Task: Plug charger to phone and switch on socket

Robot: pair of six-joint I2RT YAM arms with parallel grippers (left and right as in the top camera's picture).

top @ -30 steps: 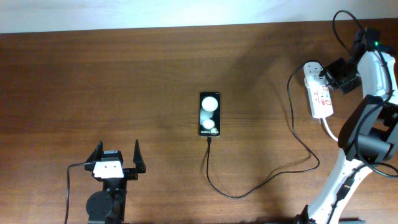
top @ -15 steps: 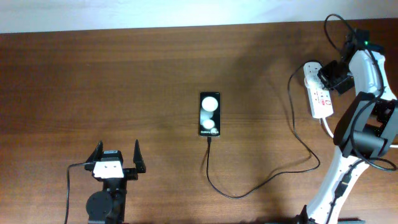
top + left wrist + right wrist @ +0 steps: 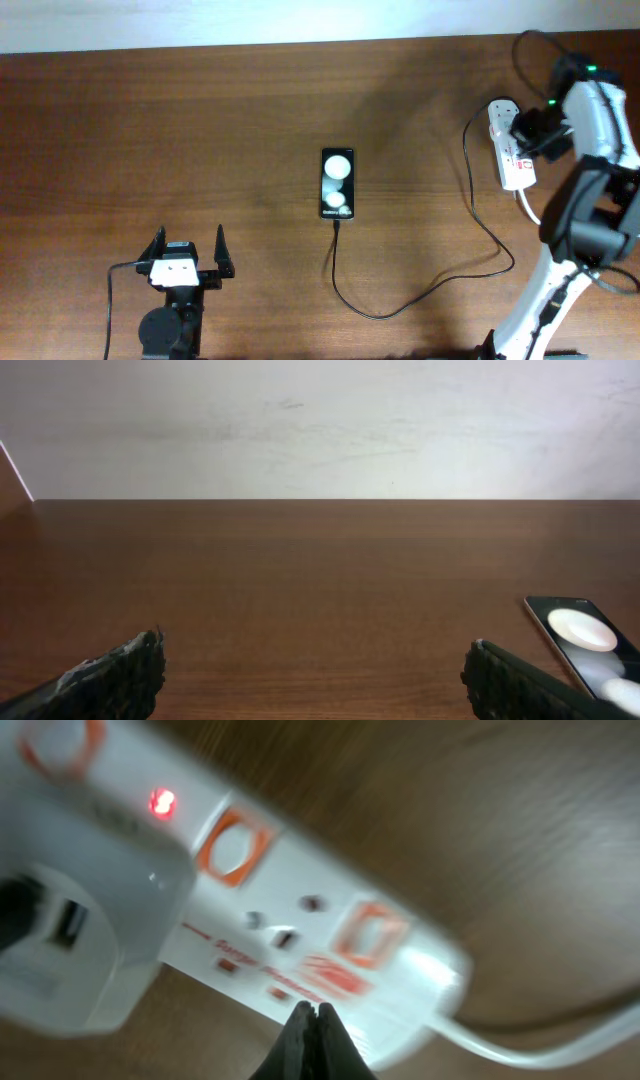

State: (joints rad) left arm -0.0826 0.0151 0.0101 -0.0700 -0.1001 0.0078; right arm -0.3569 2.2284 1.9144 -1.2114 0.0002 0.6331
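Note:
The black phone [image 3: 337,183] lies flat mid-table with two white round spots on its face; its corner shows in the left wrist view [image 3: 585,645]. The thin black charger cable [image 3: 420,295] runs from the phone's near end to the white adapter [image 3: 499,117], which is plugged into the white socket strip [image 3: 517,165]. In the right wrist view the strip [image 3: 300,920] shows orange switches and a lit red lamp [image 3: 160,801] beside the adapter [image 3: 80,940]. My right gripper [image 3: 313,1012] is shut and empty, just over the strip [image 3: 530,128]. My left gripper [image 3: 187,248] is open and empty near the front left.
The strip's thick white cord [image 3: 530,208] leads off to the right, under the right arm. The pale wall [image 3: 320,420] rises behind the table's far edge. Bare wood lies between the left gripper and the phone.
My right gripper has shifted toward me and slightly left over the socket strip, from beside its upper right toward its middle. Phone, cable and left arm have not moved.

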